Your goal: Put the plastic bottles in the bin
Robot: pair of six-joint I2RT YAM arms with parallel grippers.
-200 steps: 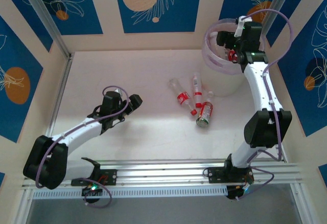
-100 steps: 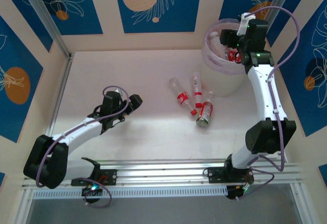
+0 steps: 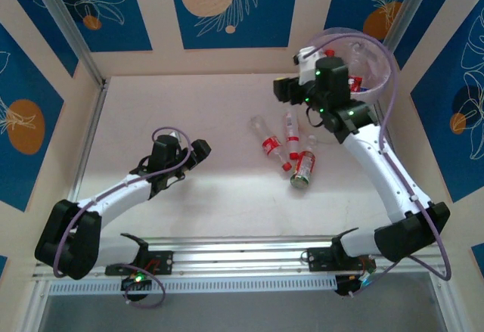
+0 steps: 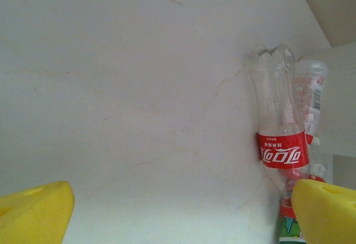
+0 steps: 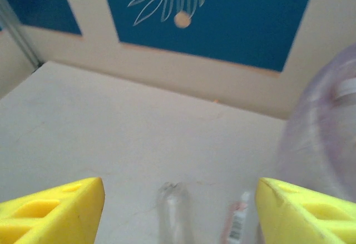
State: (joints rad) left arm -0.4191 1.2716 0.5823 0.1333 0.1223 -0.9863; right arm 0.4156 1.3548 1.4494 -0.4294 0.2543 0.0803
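Observation:
Three plastic bottles lie close together mid-table: a clear red-labelled one (image 3: 266, 140), a second one (image 3: 291, 131) and a green-labelled one (image 3: 304, 167). The bin (image 3: 372, 52) stands at the back right, with red-capped bottles (image 3: 353, 84) inside it. My right gripper (image 3: 291, 94) hangs open above the table, left of the bin and just behind the three bottles. In its wrist view, two bottles (image 5: 172, 210) (image 5: 239, 219) lie below the open gripper (image 5: 178, 210), and the bin (image 5: 322, 138) is at the right. My left gripper (image 3: 193, 159) rests open left of the group. Its wrist view shows the red-labelled bottle (image 4: 281, 144) at the right, ahead of the gripper (image 4: 181, 216).
Cream walls with blue panels close the table on three sides. The right arm reaches across in front of the bin. A metal rail (image 3: 242, 256) runs along the near edge. Bare tabletop (image 3: 151, 105) spreads over the left and the back.
My right gripper has swung left from over the bin to above the table behind the three bottles. The left arm has not moved.

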